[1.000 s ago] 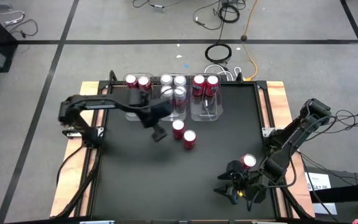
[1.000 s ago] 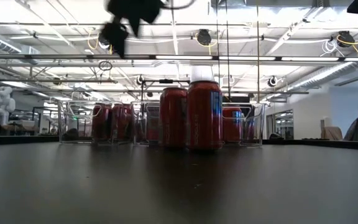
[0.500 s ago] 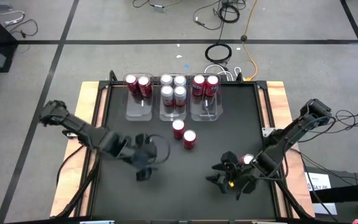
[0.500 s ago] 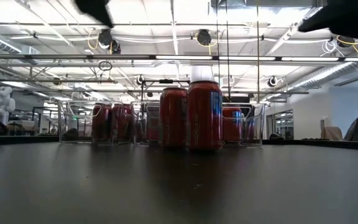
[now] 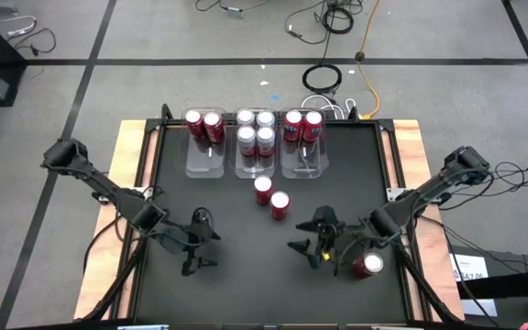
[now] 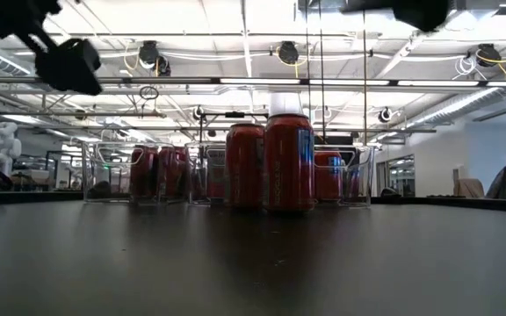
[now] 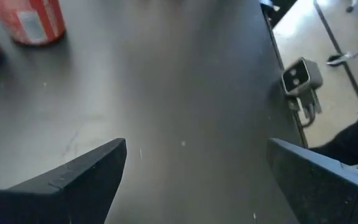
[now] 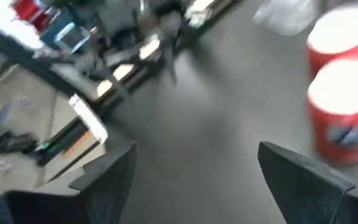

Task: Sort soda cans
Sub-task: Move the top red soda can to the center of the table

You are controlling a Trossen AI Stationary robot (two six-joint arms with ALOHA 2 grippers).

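Two red cans point(image 5: 271, 198) stand loose just in front of the three clear bins point(image 5: 255, 147), which hold eight more. Left gripper point(image 5: 193, 256), fingers wide, empty, hovers well short of the bins; right gripper point(image 5: 312, 254), likewise wide, beside one stray red can point(image 5: 368, 266).

red soda cans point(image 5: 271, 199) with silver tops; four silver-white cans point(image 5: 256, 131); black table point(image 5: 246, 275); clear bins point(image 5: 302, 163)
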